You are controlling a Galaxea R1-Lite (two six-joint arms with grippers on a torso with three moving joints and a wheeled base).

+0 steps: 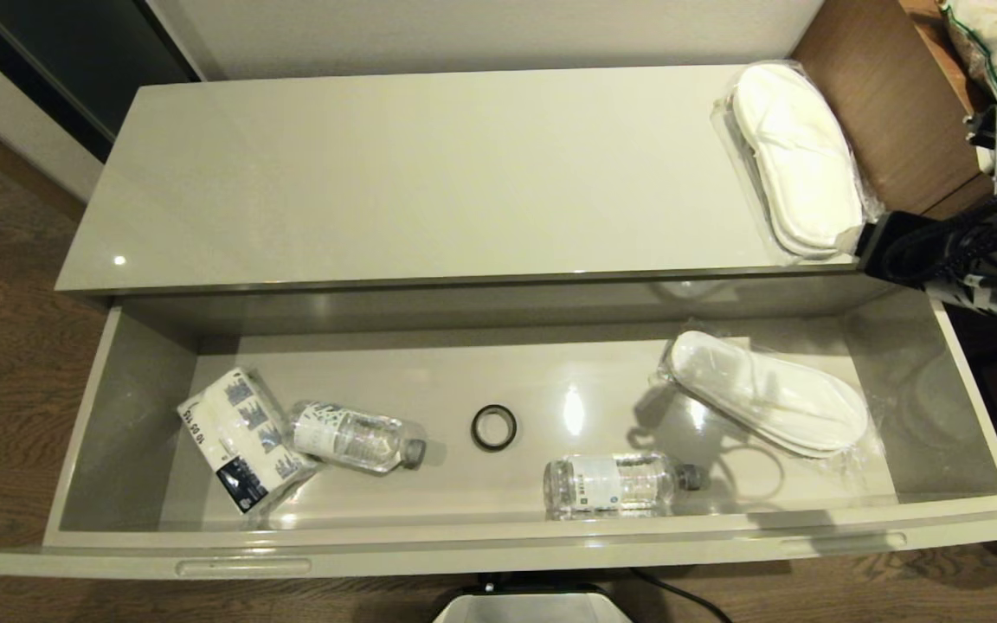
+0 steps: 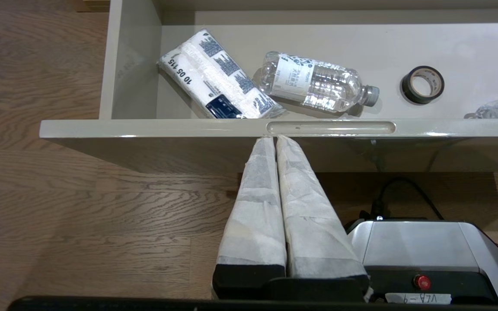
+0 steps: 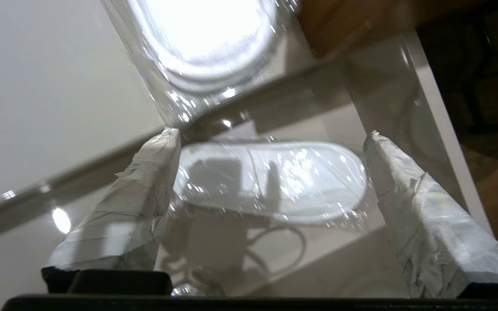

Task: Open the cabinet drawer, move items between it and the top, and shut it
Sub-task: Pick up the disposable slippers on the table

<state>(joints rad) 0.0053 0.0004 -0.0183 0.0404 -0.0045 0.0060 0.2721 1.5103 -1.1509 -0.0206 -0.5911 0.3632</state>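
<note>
The cabinet drawer point(image 1: 498, 554) stands pulled fully out below the cream-white top point(image 1: 429, 173). One bagged white slipper point(image 1: 797, 160) lies on the top's right end. The other bagged slipper point(image 1: 771, 394) lies in the drawer's right part. My right arm point(image 1: 966, 251) reaches in from the right, level with the top's front right corner. Its gripper point(image 3: 271, 134) is open and empty above the drawer's slipper point(image 3: 275, 181), apart from it. My left gripper point(image 2: 270, 139) is shut and empty, its tips just below the drawer front point(image 2: 145, 128) by the left slot point(image 2: 331, 128).
In the drawer's left part lie a blue-printed tissue pack point(image 1: 239, 437) and a clear bottle point(image 1: 356, 437). A black tape roll point(image 1: 493, 427) sits mid-drawer, with a second bottle point(image 1: 615, 484) near the front wall. A brown desk point(image 1: 888, 104) adjoins the top's right end.
</note>
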